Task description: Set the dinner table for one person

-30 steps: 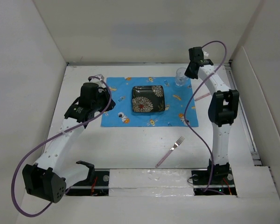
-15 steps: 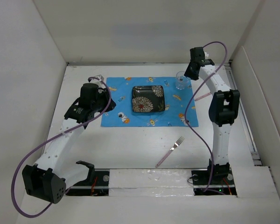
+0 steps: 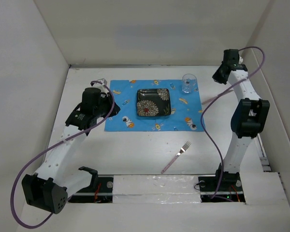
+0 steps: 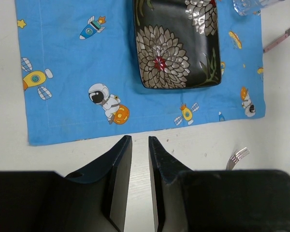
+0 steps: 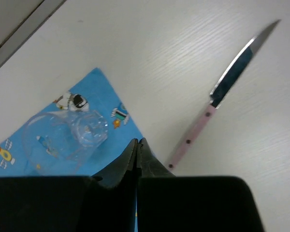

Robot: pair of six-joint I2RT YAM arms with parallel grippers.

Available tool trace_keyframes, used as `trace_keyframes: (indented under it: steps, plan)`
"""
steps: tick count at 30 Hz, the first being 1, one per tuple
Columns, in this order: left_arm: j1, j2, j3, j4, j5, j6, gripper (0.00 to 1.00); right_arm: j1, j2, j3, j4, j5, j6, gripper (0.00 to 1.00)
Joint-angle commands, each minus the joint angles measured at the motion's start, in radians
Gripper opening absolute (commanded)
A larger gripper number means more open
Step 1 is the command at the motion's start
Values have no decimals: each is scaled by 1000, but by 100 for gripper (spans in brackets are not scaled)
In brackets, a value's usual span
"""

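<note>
The plate (image 3: 153, 102) and glass (image 3: 188, 83) sit on the blue placemat (image 3: 123, 94) on the white counter (image 3: 135, 150), glass at 1 o'clock. The fork (image 3: 176, 157) at 5 and the knife (image 5: 226, 83) at 3 o'clock lie off it, probably not placed yet. The left jaws stand a little apart, the right jaws are pressed together, both empty.

- Dinner table (image 3: 135, 150): matt white top, a faint wood-like grain showing in the close views.
- Placemat (image 3: 123, 94): blue woven cloth, printed, matt, stitched hem, slightly creased.
- Plate (image 3: 153, 102): black glazed ceramic look, glossy, with silvery flower pattern.
- Glass (image 3: 188, 83): clear, smooth, shiny.
- Knife (image 5: 222, 89): polished metal blade, reflective; pale pink smooth handle with dark rivets.
- Fork (image 3: 176, 156): bright metal tines, pink handle.
- Left gripper (image 4: 139, 142): black fingers (image 4: 120, 164), smooth, dull plastic sheen.
</note>
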Motion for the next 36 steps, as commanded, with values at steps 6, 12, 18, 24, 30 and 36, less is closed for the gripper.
trace_keyframes:
  steps: [6,12,18,24,30,36]
  plan:
    - [-1,-42,-32,35,24,19,19,-48,10,-160,36,-51,8,42]
    - [-1,-51,-54,37,33,23,19,-59,96,-117,-27,-72,-2,53]
    - [-1,-63,-63,35,30,18,19,-59,183,-51,-86,-74,-11,51]
    - [-1,-72,-72,46,25,6,19,-59,223,-16,-139,-45,-20,32]
    - [-1,-75,-74,52,24,6,19,-90,162,-86,-105,-43,0,1]
    - [-1,-63,-72,38,21,12,19,-110,-85,-180,18,-17,31,0]
